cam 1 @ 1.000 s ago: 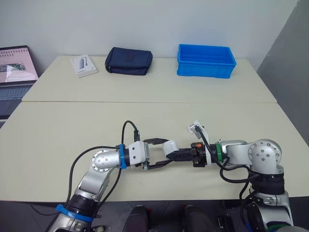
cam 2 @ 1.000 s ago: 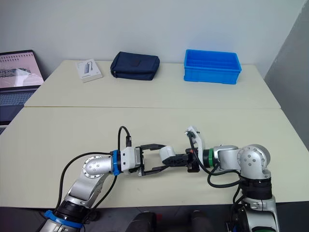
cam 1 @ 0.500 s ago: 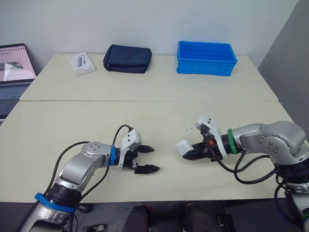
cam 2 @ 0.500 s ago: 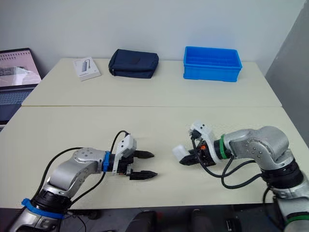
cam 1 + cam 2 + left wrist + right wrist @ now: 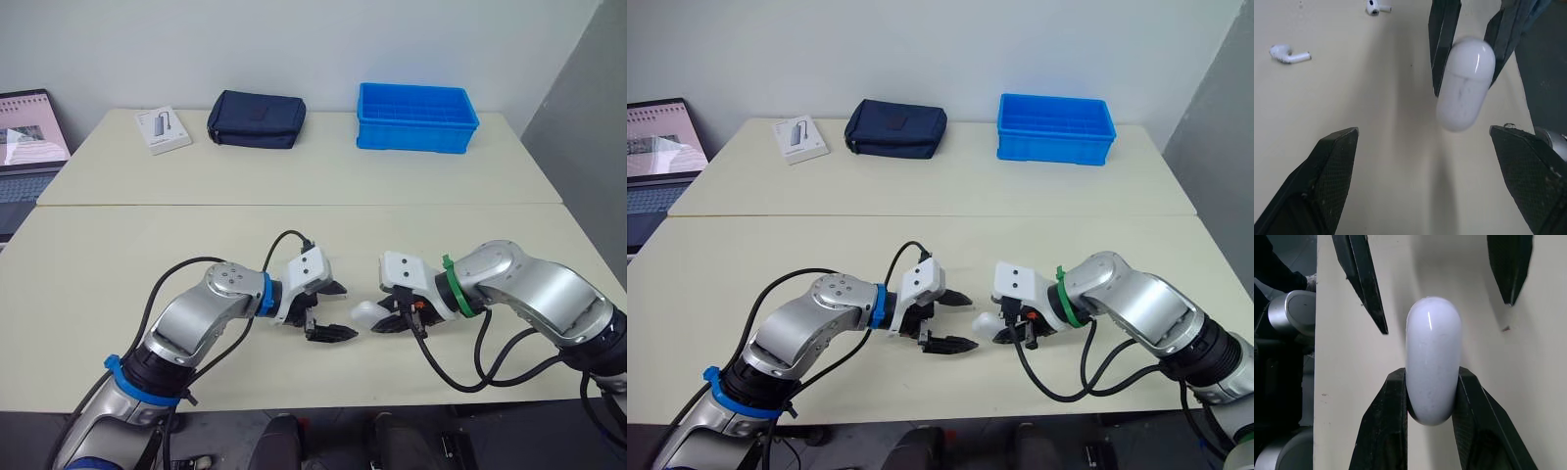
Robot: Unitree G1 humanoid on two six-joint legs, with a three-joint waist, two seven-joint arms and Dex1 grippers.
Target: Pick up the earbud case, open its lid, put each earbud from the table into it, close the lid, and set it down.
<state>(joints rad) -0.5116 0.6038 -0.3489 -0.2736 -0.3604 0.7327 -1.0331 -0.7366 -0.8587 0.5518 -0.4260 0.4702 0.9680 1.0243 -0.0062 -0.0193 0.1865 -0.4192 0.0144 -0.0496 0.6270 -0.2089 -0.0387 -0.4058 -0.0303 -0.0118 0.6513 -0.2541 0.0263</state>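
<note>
Table (image 5: 118,255), pale cream, two tops butted together, items listed left to right. Laptop (image 5: 27,137), lid up, at the far-left edge. Small white box (image 5: 164,130), flat, on the far top. Navy pouch (image 5: 257,119), soft, lying closed just right of the box; contents cannot be told. Left gripper (image 5: 345,313), on the near top, black fingers spread wide and gripping nothing, tips aimed right toward the case. Earbud case (image 5: 365,313) — white, glossy, pill-shaped with rounded ends, a thin lid seam across it, lid shut — near the centre of the near top, between the two grippers; it is held up clear of the table. Right gripper (image 5: 384,320), fingers pinching the case by one end, its free end pointing left at the other gripper's open tips, not touching them. Two earbuds (image 5: 1289,54) (image 5: 1376,7), white with short stems, lying loose on the table, apart from each other and from the case. Blue bin (image 5: 417,118), open-topped plastic crate, far top right of centre — only its own blue ribbed floor shows inside.
</note>
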